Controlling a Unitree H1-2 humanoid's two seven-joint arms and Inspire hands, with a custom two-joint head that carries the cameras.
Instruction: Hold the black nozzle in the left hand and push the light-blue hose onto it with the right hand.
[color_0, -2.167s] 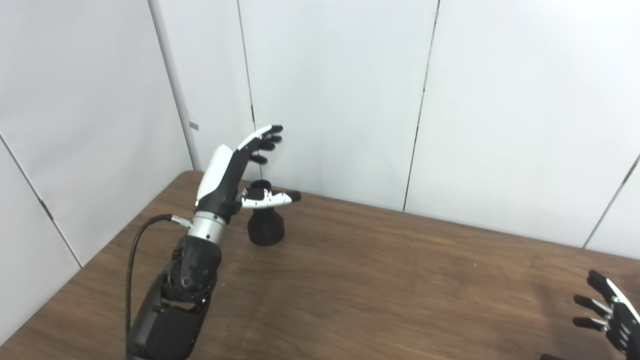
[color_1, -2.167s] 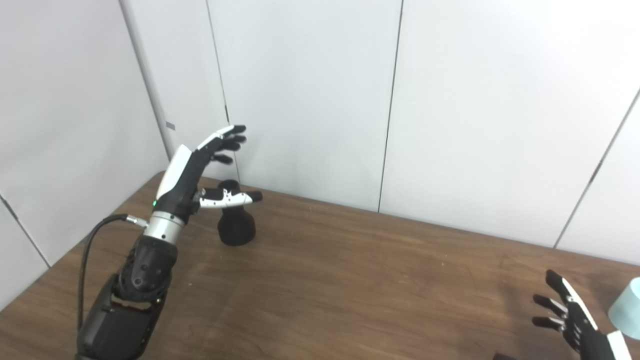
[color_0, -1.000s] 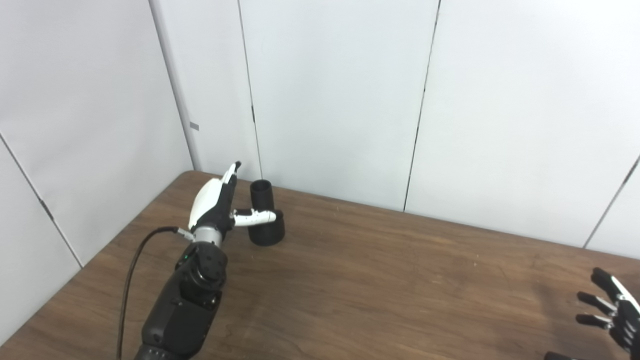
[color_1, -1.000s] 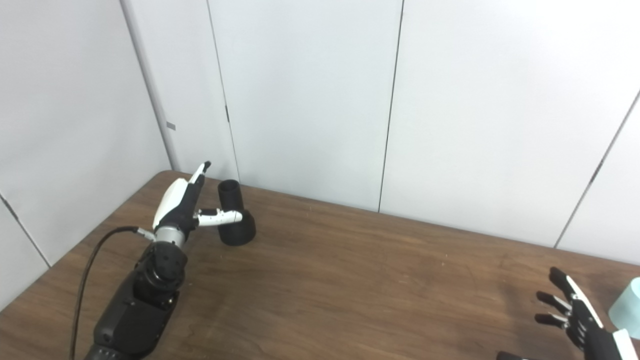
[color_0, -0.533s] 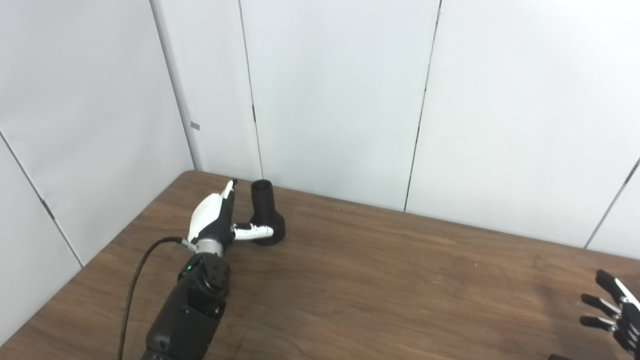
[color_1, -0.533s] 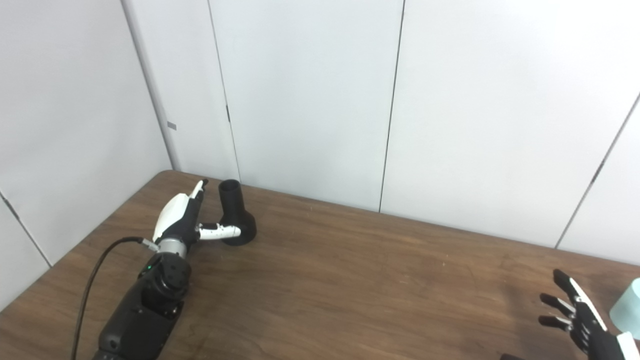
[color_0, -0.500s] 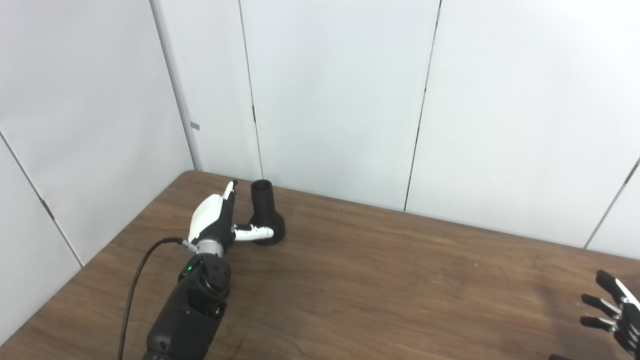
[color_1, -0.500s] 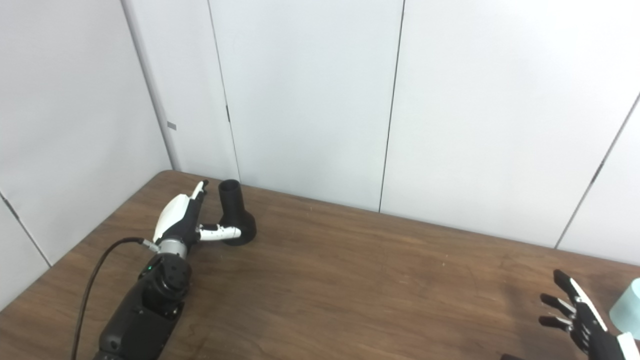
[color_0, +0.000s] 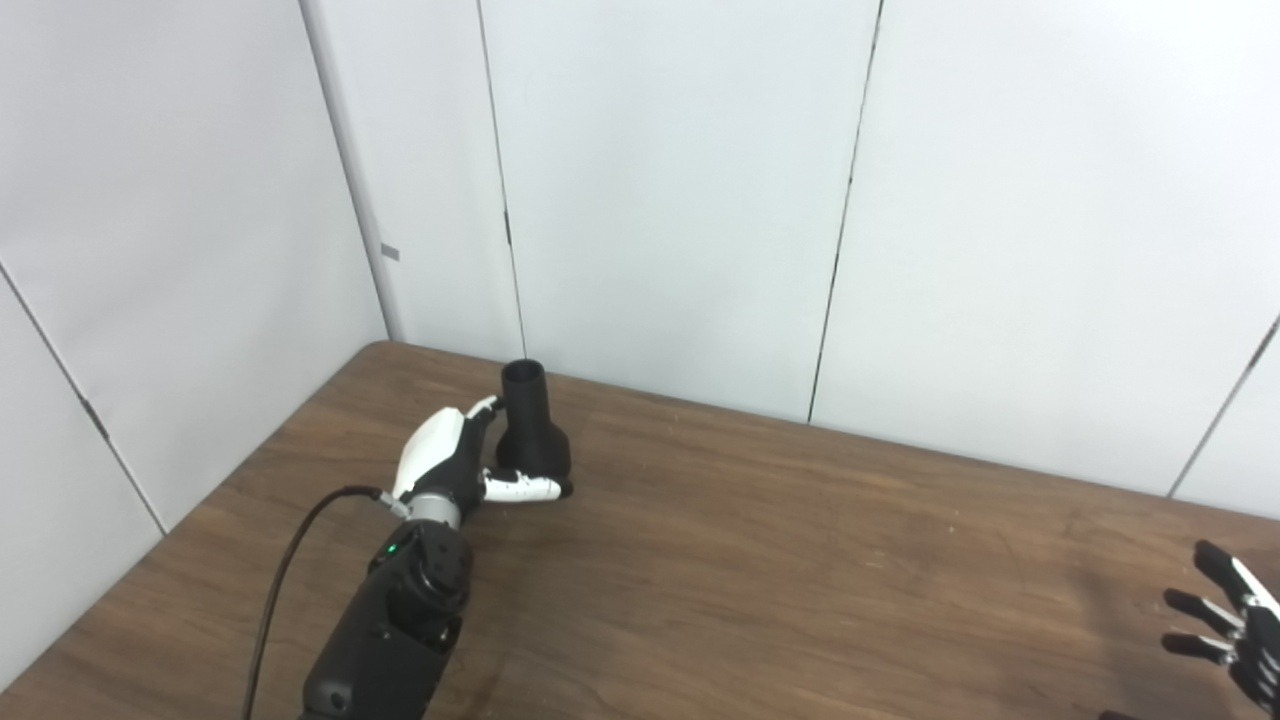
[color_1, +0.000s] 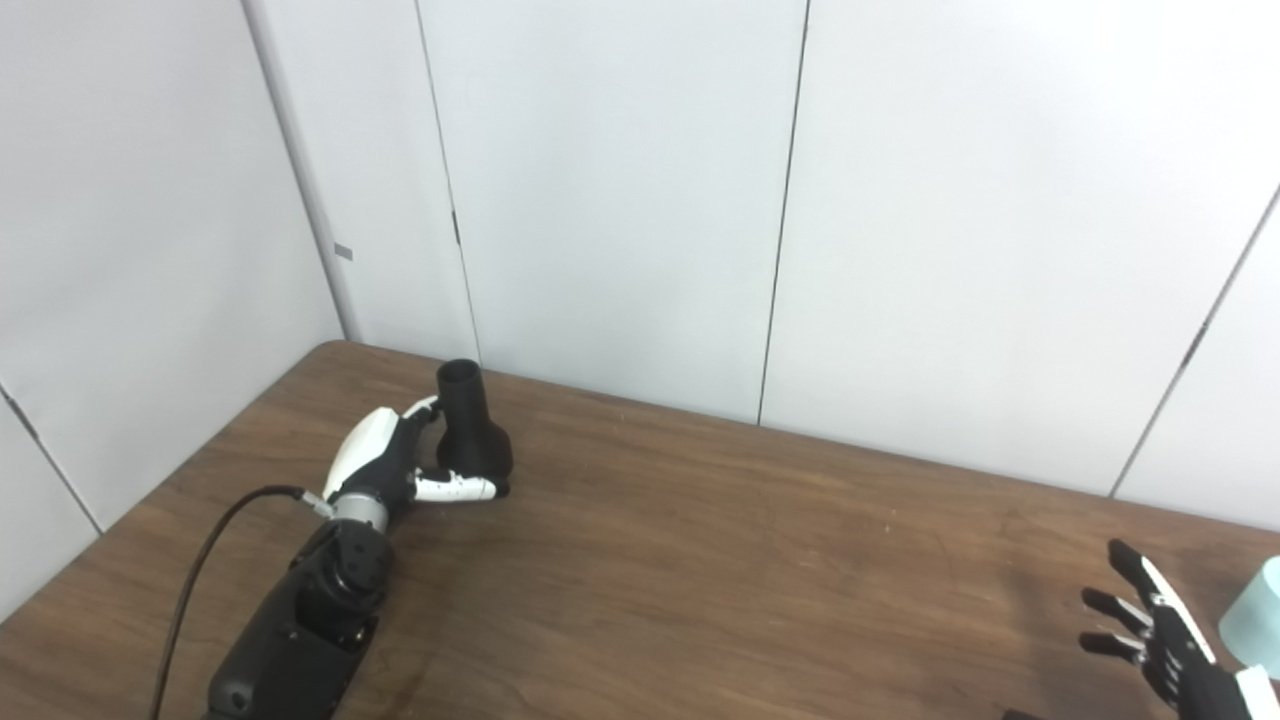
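- Since half a second ago, the left hand (color_0: 455, 465) has moved in around the black flared plastic nozzle (color_0: 532, 428); whether it grips firmly I cannot tell.
- On the brown wooden table (color_0: 760, 560), the nozzle stands upright at the far left corner, narrow mouth up.
- Well apart, the right hand (color_1: 1160, 640) waits with fingers spread, just beside the light-blue hose (color_1: 1258, 600).

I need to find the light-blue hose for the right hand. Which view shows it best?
The right eye view: the light-blue hose shows as a pale cylinder cut off by the picture's right edge, just beyond the open right hand. The left eye view does not show it at all.
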